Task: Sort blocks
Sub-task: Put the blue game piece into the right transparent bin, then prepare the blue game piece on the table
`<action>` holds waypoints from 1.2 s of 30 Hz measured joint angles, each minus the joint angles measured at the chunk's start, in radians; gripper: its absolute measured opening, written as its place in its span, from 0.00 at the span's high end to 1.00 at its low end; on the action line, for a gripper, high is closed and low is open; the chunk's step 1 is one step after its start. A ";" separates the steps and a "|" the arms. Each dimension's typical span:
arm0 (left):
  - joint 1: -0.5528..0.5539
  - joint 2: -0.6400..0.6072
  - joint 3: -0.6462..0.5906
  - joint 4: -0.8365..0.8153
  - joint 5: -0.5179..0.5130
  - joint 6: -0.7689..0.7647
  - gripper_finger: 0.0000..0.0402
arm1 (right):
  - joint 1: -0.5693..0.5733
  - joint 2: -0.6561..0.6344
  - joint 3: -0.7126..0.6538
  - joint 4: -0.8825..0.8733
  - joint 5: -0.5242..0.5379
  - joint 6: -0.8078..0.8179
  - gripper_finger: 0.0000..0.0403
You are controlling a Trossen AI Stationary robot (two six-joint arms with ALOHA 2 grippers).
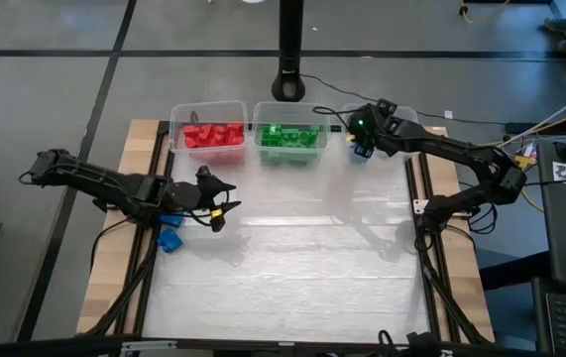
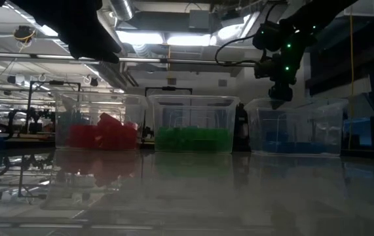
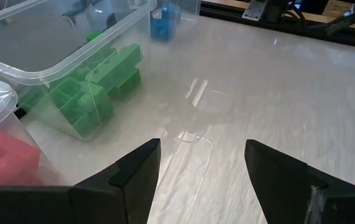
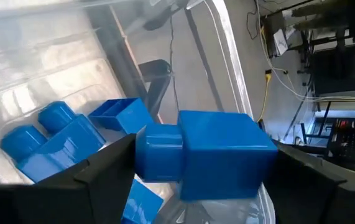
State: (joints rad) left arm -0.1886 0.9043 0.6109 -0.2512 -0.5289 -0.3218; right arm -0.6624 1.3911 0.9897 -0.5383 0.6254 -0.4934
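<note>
Three clear bins stand along the far edge. One holds red blocks [image 1: 213,135], one green blocks [image 1: 290,138], and the right bin [image 2: 298,128] holds blue blocks [image 4: 59,140]. My right gripper [image 1: 362,139] hangs over that right bin, shut on a blue block [image 4: 217,155]. My left gripper [image 1: 221,203] hovers open above the table's left side with nothing between its fingers [image 3: 140,168]. Another blue block [image 1: 170,240] lies on the table under my left arm. My right gripper pinches the blue block between its two fingers: the studded side [image 4: 155,152] faces one finger and the opposite face [image 4: 261,158] the other. The fingers slant down from the table's right side. The block is lifted clear, above the blue blocks in the bin.
The table's white middle and near part [image 1: 292,268] lies open in front of the bins. A black post [image 1: 289,45] stands behind the green bin. Cables and equipment lie beyond the table's right edge [image 1: 560,169].
</note>
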 joint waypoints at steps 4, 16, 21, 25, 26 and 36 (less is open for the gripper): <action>0.000 0.000 0.000 0.000 0.000 0.000 0.44 | 0.001 0.000 0.000 -0.007 -0.012 0.000 0.18; 0.000 0.000 0.000 0.000 0.000 0.000 0.44 | 0.002 0.002 -0.003 -0.016 -0.077 -0.015 0.19; 0.000 0.000 0.000 0.000 0.000 0.008 0.44 | 0.001 -0.002 0.020 -0.021 -0.078 -0.062 0.19; 0.001 0.000 0.000 0.000 0.000 0.008 0.44 | 0.001 -0.033 0.075 -0.042 -0.082 -0.064 0.19; 0.001 0.000 0.000 0.000 0.000 0.008 0.44 | 0.003 -0.043 0.087 -0.050 -0.097 -0.064 0.19; 0.001 0.001 0.000 -0.127 0.050 -0.023 0.44 | 0.256 -0.166 0.110 -0.071 -0.237 -0.040 0.19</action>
State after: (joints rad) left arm -0.1881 0.9054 0.6106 -0.3786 -0.4789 -0.3446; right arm -0.4067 1.2255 1.0996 -0.6092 0.3882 -0.5331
